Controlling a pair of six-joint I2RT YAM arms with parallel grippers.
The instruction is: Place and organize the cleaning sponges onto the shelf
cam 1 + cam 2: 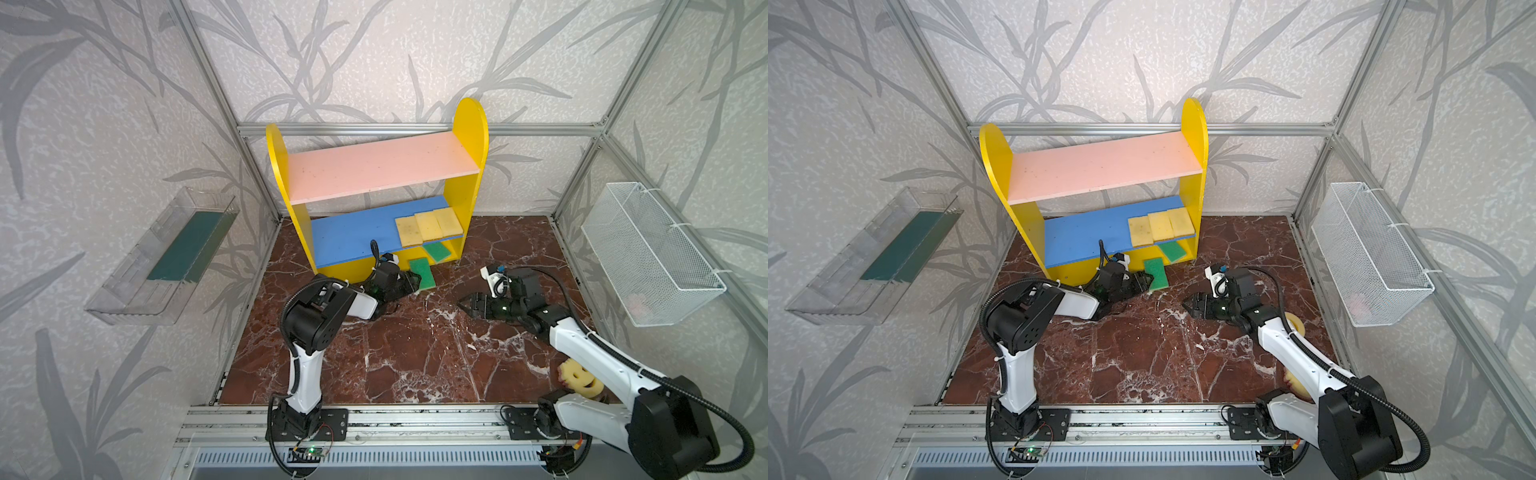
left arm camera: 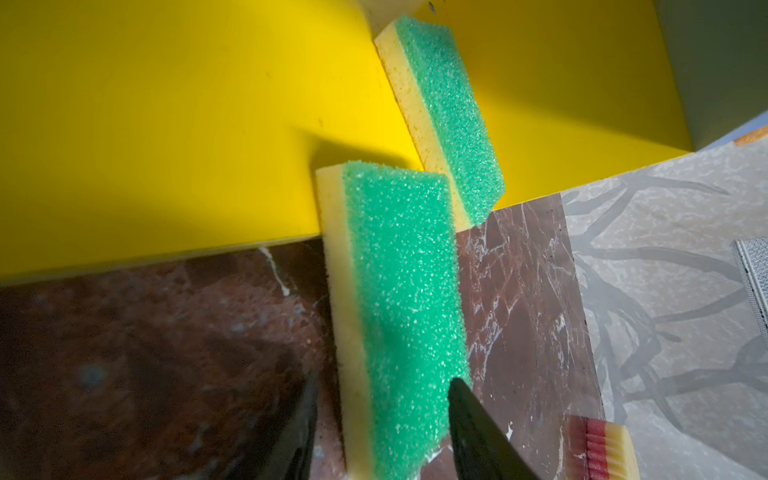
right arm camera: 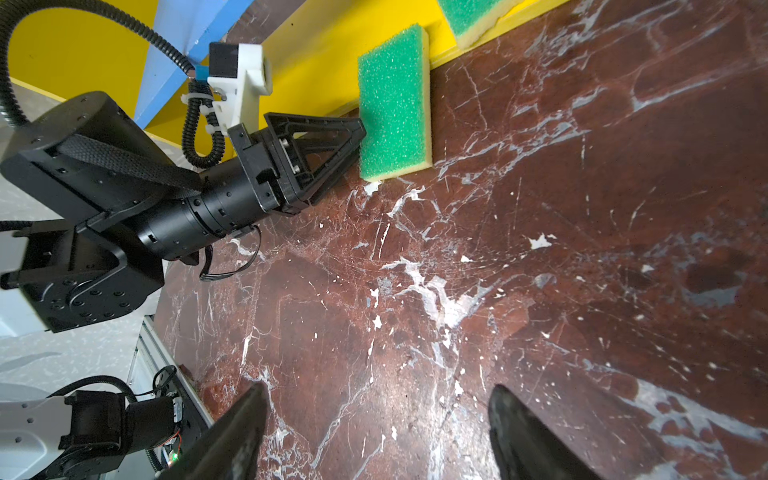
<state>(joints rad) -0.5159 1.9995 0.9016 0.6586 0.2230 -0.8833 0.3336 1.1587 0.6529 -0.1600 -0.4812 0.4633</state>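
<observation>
Over marble floor (image 2: 519,291), left gripper (image 2: 382,384) stretches low, jaws parted around green sponge (image 2: 399,270).

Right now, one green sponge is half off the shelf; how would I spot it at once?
Find the yellow-sided shelf against the back wall and look down to its yellow base. One green-faced sponge slants off that base's front edge, its near end down on the marble floor; the other green sponge rests up on the base.
</observation>
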